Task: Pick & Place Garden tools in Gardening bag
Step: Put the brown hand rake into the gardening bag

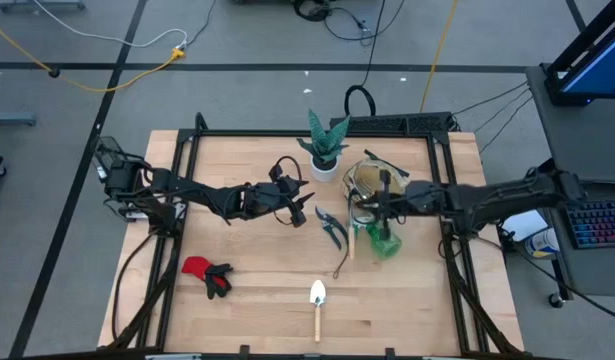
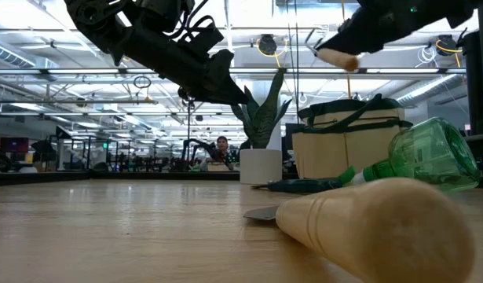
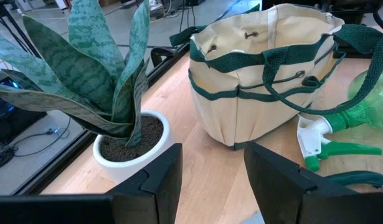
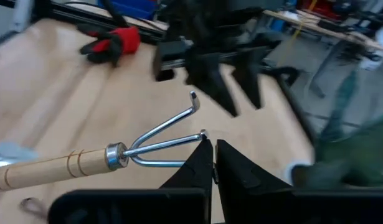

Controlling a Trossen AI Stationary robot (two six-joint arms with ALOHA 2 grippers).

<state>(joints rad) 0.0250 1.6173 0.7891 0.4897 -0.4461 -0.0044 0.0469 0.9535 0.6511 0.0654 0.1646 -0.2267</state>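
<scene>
The beige gardening bag (image 1: 367,180) stands upright at the table's far middle, next to a potted plant (image 1: 325,145). My right gripper (image 1: 367,208) is in front of the bag, shut on a wooden-handled rake (image 4: 85,163). My left gripper (image 1: 303,205) hovers open and holds nothing; it faces the plant and the bag (image 3: 266,74). On the table lie the pruning shears (image 1: 332,228), the green spray bottle (image 1: 384,242) on its side, the red-and-black gloves (image 1: 207,275) and a trowel (image 1: 317,298). My right gripper pinches the rake's metal prongs (image 4: 194,138) near their tips between its two fingers. The fingers come nearly level from the table's right. The rake is lifted clear and lies about level. Its wooden handle (image 1: 352,242) points toward the near edge.
The shears' looped wrist cord lies just near of them. Dark frame rails (image 1: 457,280) run along the table's sides. Bare wood lies between the gloves and the trowel, and along the near edge.
</scene>
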